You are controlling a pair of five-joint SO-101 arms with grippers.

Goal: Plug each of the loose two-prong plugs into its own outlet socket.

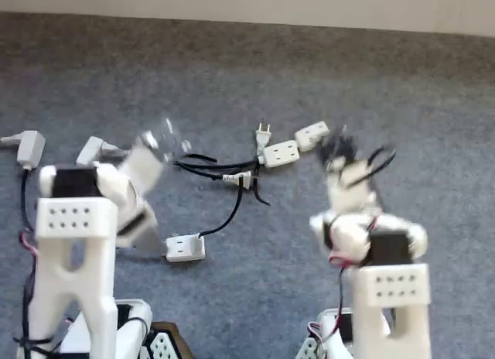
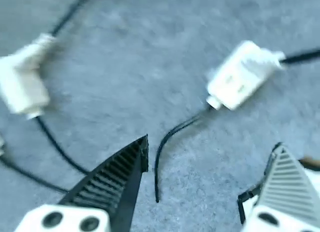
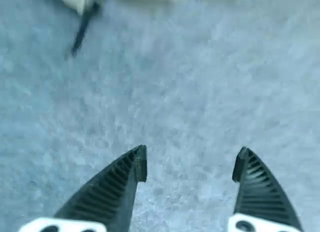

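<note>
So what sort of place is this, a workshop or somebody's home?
Probably a robot test bench, not certain: grey carpet-like matting, two white arms side by side, and outlet blocks on black cords scattered between them.

Grey carpeted table [image 1: 387,80]: white outlet sockets [image 1: 186,248], plug [image 1: 264,131], black cords [image 1: 228,213].

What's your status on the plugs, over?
Left pincer open, empty, near white socket block. Right pincer open, empty. Two-prong plug loose, unplugged. Black cords tangled between arms.
</note>
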